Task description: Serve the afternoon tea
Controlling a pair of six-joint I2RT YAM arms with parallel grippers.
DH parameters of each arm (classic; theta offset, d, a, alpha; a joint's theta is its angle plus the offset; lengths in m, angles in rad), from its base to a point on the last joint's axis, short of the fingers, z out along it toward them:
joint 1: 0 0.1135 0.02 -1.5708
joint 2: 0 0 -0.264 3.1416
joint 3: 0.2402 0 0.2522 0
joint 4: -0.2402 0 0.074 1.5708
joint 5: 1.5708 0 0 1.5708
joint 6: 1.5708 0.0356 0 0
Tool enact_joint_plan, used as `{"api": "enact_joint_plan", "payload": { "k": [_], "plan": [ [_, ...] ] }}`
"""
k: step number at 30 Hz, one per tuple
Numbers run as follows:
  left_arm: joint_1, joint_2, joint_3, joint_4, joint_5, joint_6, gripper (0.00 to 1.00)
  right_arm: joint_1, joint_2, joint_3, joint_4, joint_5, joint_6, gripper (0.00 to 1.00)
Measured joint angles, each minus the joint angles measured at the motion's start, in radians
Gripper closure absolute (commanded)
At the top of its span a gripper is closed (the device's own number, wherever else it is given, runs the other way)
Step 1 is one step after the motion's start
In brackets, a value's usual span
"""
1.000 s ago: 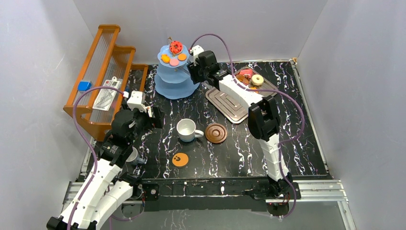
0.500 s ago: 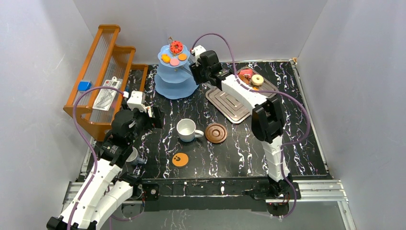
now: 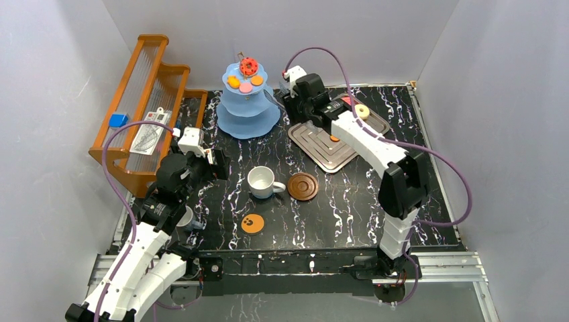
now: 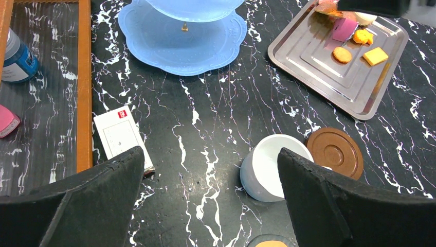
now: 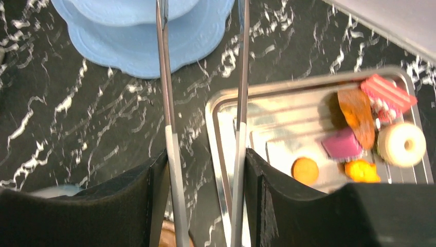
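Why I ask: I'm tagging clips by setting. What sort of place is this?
Probably a robot lab test cell: white walls enclose a marble-patterned table, with left arm and right arm bolted at its near edge.

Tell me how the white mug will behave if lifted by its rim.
The white mug looks glazed and rigid, so its smooth rim may slip in a grip. It stands upright and looks squat, so a push would probably slide it rather than tip it. The handle on one side could swing it off-centre when lifted.

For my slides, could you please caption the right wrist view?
Right gripper holding metal tongs beside the blue stand, pastries lying on the silver tray.
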Motion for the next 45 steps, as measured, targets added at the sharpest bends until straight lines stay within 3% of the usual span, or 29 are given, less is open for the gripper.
{"api": "enact_joint_plan", "payload": {
  "k": [8,21,38,45],
  "plan": [
    [0.0,0.0,0.0,0.0,-0.001,0.0,0.02,-0.04,-0.163,-0.15,-0.124,0.077,0.071,0.45],
    [0.0,0.024,-0.002,-0.001,-0.02,0.011,0.02,-0.3,-0.235,-0.264,-0.269,0.144,0.212,0.45],
    [0.0,0.124,-0.008,0.0,-0.1,0.061,0.02,-0.312,-0.229,-0.378,-0.265,0.059,0.278,0.43],
    [0.0,0.13,-0.009,0.0,-0.117,0.076,0.02,-0.312,-0.118,-0.345,-0.234,0.076,0.282,0.41]
  ]
}}
